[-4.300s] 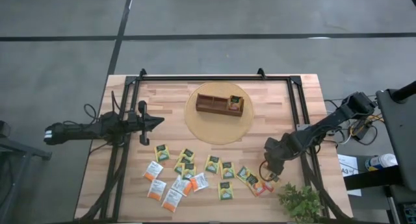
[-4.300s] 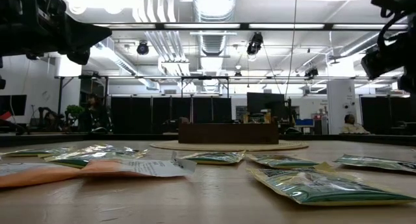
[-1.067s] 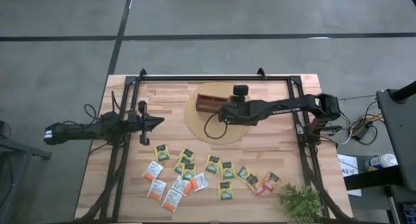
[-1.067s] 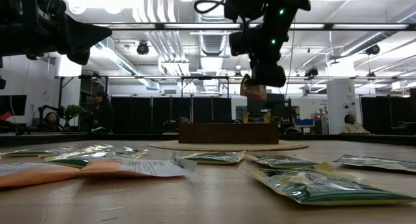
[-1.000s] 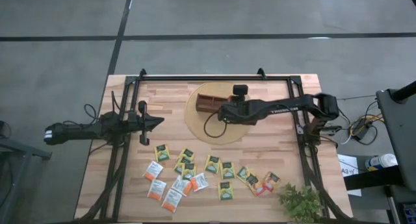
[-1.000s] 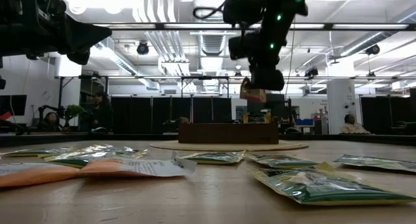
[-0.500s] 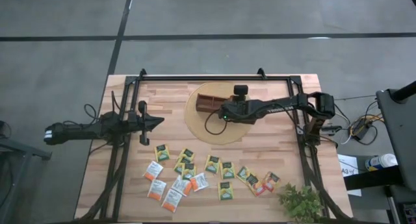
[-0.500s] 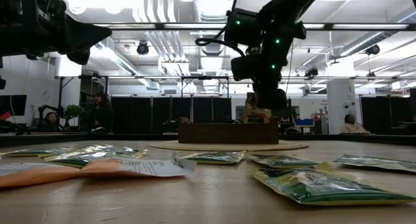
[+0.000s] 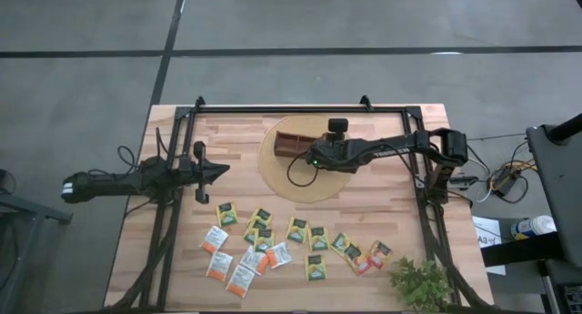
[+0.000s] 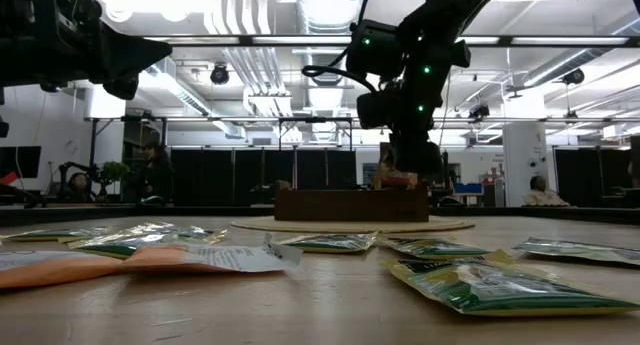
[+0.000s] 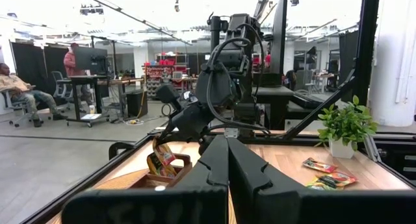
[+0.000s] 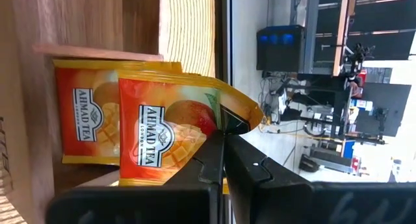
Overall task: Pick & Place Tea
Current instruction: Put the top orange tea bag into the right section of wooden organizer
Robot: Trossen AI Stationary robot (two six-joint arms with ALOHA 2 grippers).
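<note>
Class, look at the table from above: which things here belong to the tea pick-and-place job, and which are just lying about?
Part of the job:
- loose tea packets along the table's near edge
- orange-red packet pinched by the right gripper over the wooden tray
- a matching packet already in the tray

Just lying about:
- round mat under the tray
- potted plant
- left gripper, waiting, shut

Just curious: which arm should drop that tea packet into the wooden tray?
The right arm. Its tool is shut on an orange tea packet right over the wooden tray, beside another packet already inside. The left tool waits off to the side.
</note>
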